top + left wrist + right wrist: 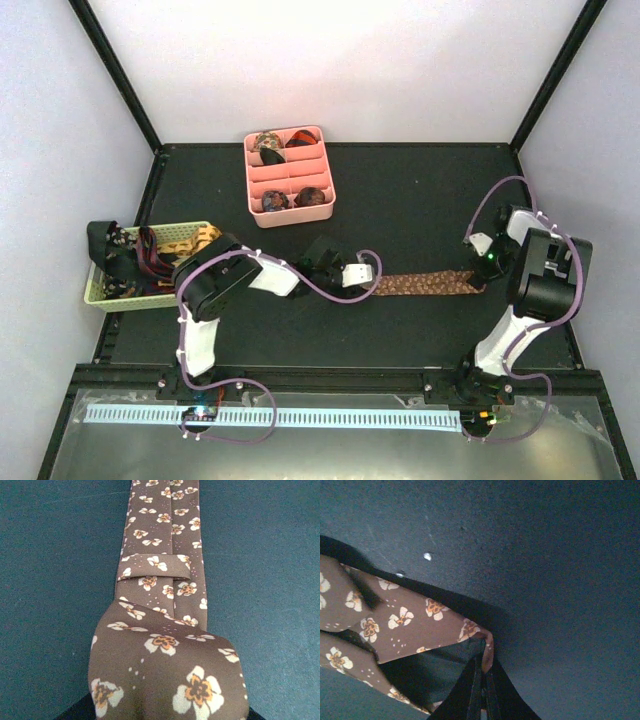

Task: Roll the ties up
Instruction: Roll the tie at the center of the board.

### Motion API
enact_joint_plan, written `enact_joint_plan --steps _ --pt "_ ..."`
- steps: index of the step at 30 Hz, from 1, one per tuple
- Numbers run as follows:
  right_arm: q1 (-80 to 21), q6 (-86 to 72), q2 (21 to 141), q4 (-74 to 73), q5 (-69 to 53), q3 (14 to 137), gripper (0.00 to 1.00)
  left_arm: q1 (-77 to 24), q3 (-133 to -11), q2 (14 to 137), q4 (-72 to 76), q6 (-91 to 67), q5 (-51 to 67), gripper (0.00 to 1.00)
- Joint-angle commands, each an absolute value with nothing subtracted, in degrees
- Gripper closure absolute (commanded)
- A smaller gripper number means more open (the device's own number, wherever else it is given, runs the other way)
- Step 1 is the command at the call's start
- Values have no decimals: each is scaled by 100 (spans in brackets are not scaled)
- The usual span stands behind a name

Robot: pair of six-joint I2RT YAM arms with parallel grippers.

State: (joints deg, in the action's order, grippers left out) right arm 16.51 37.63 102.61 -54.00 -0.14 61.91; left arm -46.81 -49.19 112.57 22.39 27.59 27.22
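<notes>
Your right fingers (467, 697) are pressed together with only a hairline slit between them. Their tips nip the hem at the pointed end of the brown flowered tie (410, 625). That corner is raised off the table (420, 200), so you can see the dark lining beneath it.

Your left fingers (75, 714) are almost hidden, with just dark slivers showing at either side of the fabric. They stand part-way spread, and the tie's other end is turned back on itself into a fat fold that fills the gap between them. They look clamped across that fold.

From the fold the tie runs straight away from your left wrist, flat on the table. Its back faces up, with the centre seam and the small keeper loop in view. In the top view its long axis lies left to right across the table. It stretches between your two arms, with the folded end on the left and the pointed end on the right, and it sags nowhere that you can see.

Farther out, behind the left arm, sits the pink tray (250, 190). It has rolls (275, 200) in its back and front compartments. At the table's left edge is the basket (180, 232), with loose ties (150, 255) heaped in it, some dark and red-striped
</notes>
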Motion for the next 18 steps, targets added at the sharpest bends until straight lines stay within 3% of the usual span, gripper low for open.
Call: enact_joint_plan --steps 1,5,7,12,18 --pt "1723 3713 10571 -5256 18 6482 98 -4685 -5019 11734 1372 2866 2696 75" --pt "1723 3649 10815 -5286 -73 6859 95 -4693 -5020 11751 1354 2936 2705 75" --pt "1723 3748 10791 -5306 -16 6906 80 -4693 -4985 11756 1316 2964 2688 75" --pt "1731 3864 10453 -5765 -413 7165 67 -4693 -4914 11740 1306 2938 2654 75" --pt "1523 3307 10634 -6542 -1546 7777 63 -4702 -4909 11754 1317 2924 2645 75"
